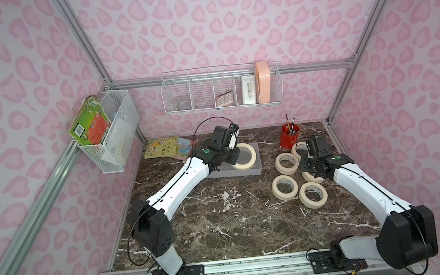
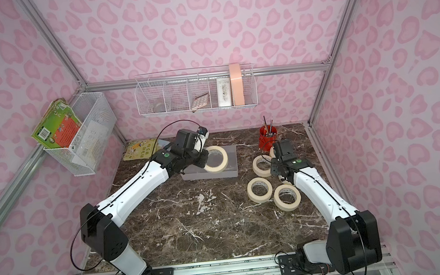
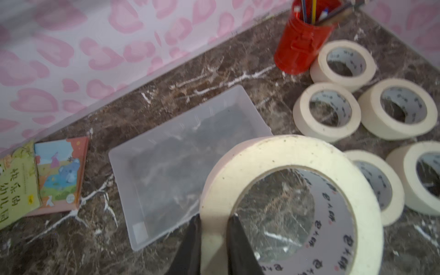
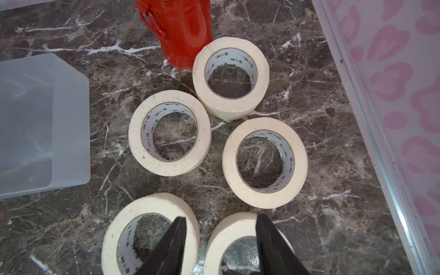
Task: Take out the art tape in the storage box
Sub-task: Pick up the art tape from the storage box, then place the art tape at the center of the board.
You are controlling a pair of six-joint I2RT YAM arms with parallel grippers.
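Note:
My left gripper (image 3: 215, 216) is shut on the wall of one cream art tape roll (image 3: 285, 152), one finger outside the ring and one inside. In both top views this roll (image 1: 243, 166) (image 2: 216, 169) hangs tilted over the right half of the grey translucent storage box (image 1: 255, 171) (image 2: 233, 173). The storage box (image 3: 142, 166) shows nothing else inside it. Several more art tape rolls (image 1: 287, 172) (image 4: 137, 138) lie flat on the marble to the box's right. My right gripper (image 4: 221, 217) hovers open above the two nearest of them, gripping nothing.
A red pen pot (image 1: 290, 137) (image 4: 183, 31) stands just behind the rolls. Picture books (image 1: 167, 147) (image 3: 59, 173) lie at the back left corner. White wire baskets (image 1: 222, 91) (image 1: 113, 132) hang on the back and left walls. The right wall rail (image 4: 371, 133) runs close by.

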